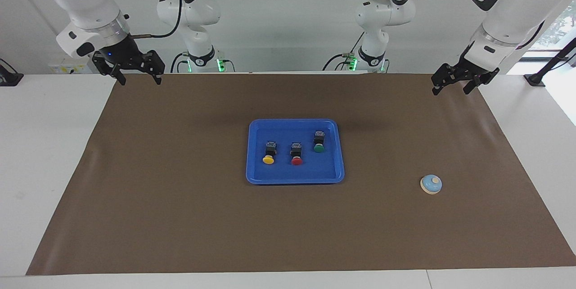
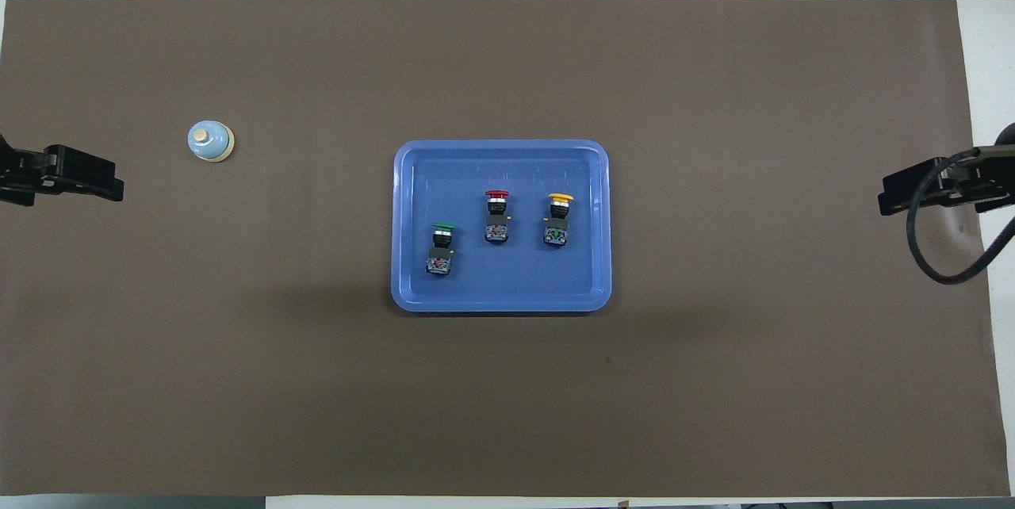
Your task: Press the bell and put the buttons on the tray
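Observation:
The blue tray lies mid-mat with three buttons lying in it: yellow, red and green. The light blue bell stands on the mat toward the left arm's end, farther from the robots than the tray. My left gripper hangs open and empty over the mat's corner at its own end. My right gripper hangs open and empty over the corner at the right arm's end.
A brown mat covers most of the white table. A black cable loops down from the right wrist. Two further white arms stand at the robots' edge of the table.

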Tool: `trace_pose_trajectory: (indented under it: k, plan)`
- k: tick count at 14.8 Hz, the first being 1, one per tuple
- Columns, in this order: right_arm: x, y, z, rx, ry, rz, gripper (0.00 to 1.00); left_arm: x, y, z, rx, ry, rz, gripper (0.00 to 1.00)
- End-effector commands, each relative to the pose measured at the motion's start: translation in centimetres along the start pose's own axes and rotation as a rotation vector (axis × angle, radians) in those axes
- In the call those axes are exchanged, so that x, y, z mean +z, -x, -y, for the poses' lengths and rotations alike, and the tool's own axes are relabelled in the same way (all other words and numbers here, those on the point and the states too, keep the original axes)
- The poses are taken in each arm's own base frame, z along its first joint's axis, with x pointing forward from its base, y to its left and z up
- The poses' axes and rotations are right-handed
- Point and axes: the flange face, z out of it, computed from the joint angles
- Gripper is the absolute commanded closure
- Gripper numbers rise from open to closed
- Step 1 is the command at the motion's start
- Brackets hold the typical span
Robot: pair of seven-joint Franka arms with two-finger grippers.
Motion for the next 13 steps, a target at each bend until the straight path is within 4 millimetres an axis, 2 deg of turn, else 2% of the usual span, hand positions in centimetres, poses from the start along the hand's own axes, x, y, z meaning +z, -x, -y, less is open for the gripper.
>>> trace_pose_trajectory:
  k: [1, 9, 10, 12, 13]
  plan:
    - [0.2, 0.7, -0.3, -0.02, 0.009, 0.004, 0.0, -0.3, 0.1, 0.1, -0.01, 0.008, 0.001, 0.0]
    - [0.2, 0.7, -0.3, -0.019, 0.009, 0.006, 0.0, 0.3, 0.2, -0.8, 0.006, 0.006, -0.014, 0.0]
    - [0.2, 0.7, -0.3, -0.02, 0.01, 0.006, 0.0, 1.1, -0.1, -0.9, 0.017, 0.005, -0.065, 0.1]
    - [0.2, 0.7, -0.3, -0.02, 0.009, 0.006, 0.0, 2.7, -0.5, -0.9, 0.016, 0.005, -0.097, 0.99]
    - [0.2, 0.7, -0.3, -0.019, 0.009, 0.004, 0.0, 3.5, -1.1, -0.8, 0.005, 0.008, -0.086, 1.0]
